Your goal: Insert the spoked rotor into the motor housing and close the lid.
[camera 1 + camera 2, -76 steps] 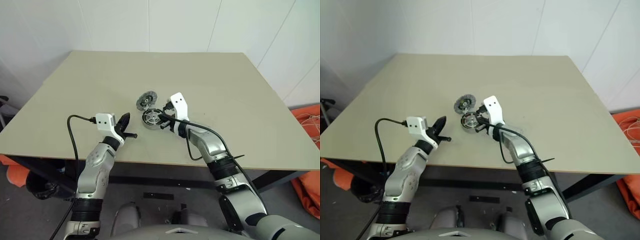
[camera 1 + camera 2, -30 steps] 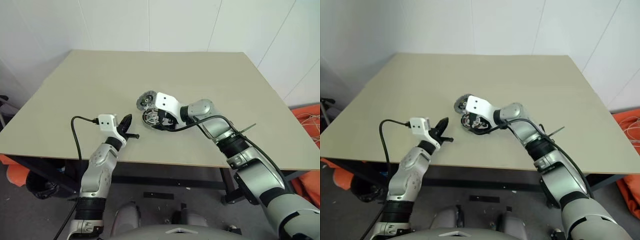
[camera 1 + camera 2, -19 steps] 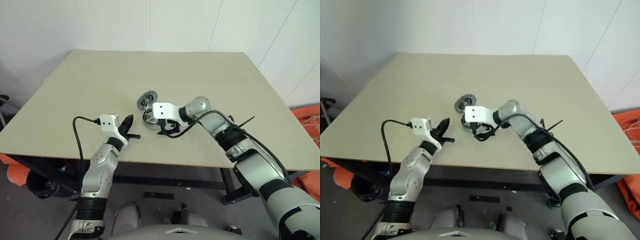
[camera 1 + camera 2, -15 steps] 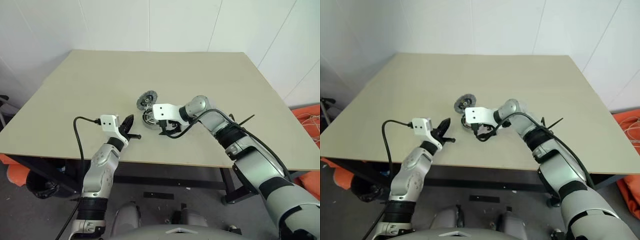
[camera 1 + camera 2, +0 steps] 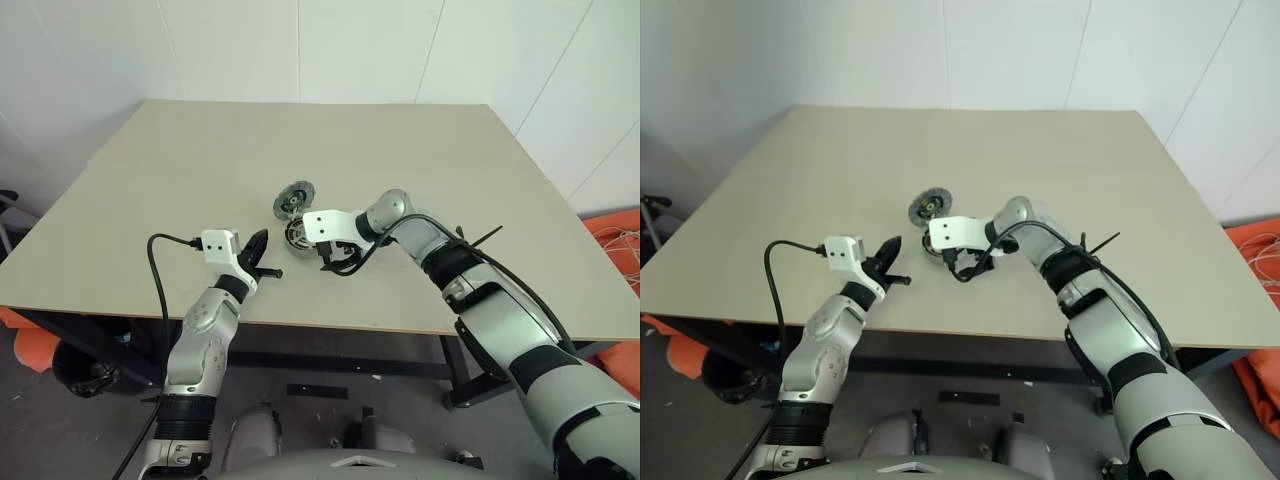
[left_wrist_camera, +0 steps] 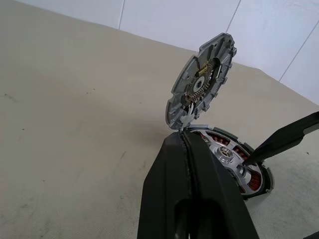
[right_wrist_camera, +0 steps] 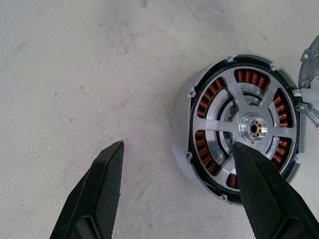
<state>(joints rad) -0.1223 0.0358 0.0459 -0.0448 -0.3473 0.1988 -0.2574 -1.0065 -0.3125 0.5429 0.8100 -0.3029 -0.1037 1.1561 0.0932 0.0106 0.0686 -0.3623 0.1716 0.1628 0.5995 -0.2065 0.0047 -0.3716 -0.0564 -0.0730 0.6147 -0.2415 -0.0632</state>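
I see the silver spoked rotor [image 7: 247, 130] seated inside the copper-wound round motor housing [image 7: 185, 152] on the beige table [image 5: 200, 170]. The grey disc lid [image 6: 201, 85] stands open. Right gripper [image 7: 177, 191]: jaws apart beside the housing. Left gripper [image 6: 189, 189]: jaws together. Next move, in my judgement: press the lid down flat.

The housing [image 5: 936, 244] sits on the bench [image 5: 1080, 180], near its front edge. The lid [image 5: 928, 206] stands tilted just behind the housing, touching its far rim. The right pincer [image 5: 958, 262] hangs over the housing's front side, pointing down at it; its white wrist block covers part of the housing. The left pincer [image 5: 886, 262] is to the left of the housing, apart from it, above the bench's front edge, fingers pressed together.
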